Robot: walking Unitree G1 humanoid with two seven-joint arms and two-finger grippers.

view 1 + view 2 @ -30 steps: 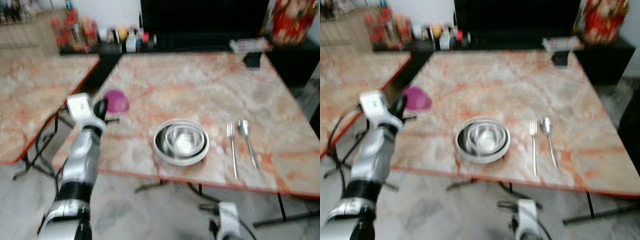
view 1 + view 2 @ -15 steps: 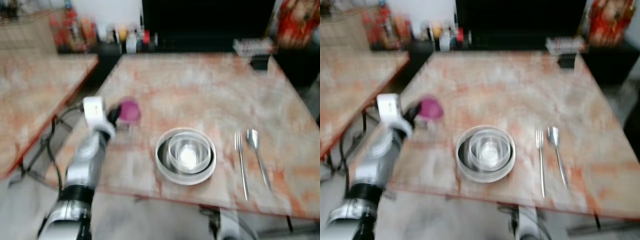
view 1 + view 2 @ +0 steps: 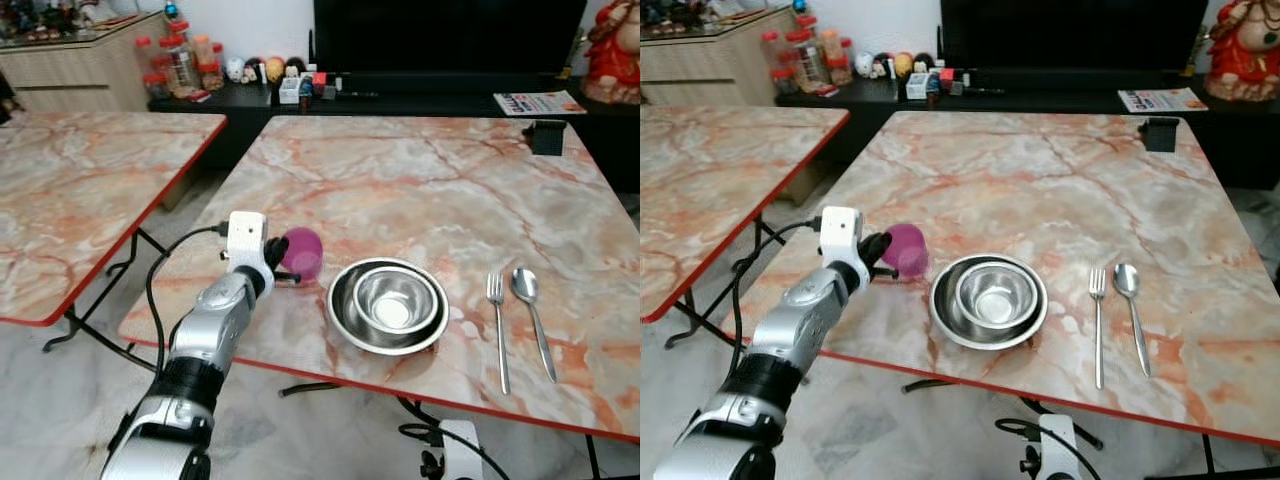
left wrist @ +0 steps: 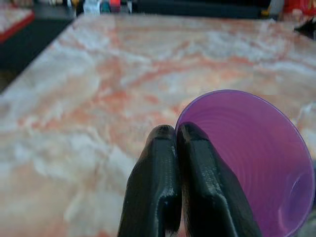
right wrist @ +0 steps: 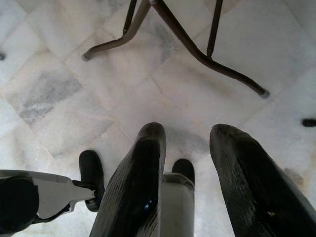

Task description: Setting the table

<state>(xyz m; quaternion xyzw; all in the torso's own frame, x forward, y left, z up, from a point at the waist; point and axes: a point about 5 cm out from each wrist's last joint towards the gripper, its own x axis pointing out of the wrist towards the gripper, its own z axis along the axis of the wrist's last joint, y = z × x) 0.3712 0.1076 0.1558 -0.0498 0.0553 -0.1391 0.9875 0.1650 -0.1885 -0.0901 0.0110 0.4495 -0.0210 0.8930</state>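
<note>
My left gripper [image 3: 274, 262] is shut on the rim of a purple plastic cup [image 3: 302, 252], which it holds tipped on its side just over the near left part of the marble table [image 3: 420, 180]. In the left wrist view the fingers [image 4: 163, 163] pinch the cup [image 4: 256, 148] at its edge. Right of the cup, two nested steel bowls [image 3: 389, 303] sit near the front edge. A fork [image 3: 497, 330] and a spoon [image 3: 530, 310] lie side by side to the right of the bowls. My right gripper [image 5: 187, 143] hangs open below the table, over the floor.
A second marble table [image 3: 80, 190] stands to the left, with a gap between the two. Bottles and jars [image 3: 180, 62] line a low cabinet at the back. A small black object [image 3: 545, 136] and a magazine [image 3: 540, 102] lie at the far right. Table legs [image 5: 197, 49] cross the tiled floor.
The camera has shifted and the blur is gone. My left gripper has carried the purple cup rightward, closer to the steel bowls.
</note>
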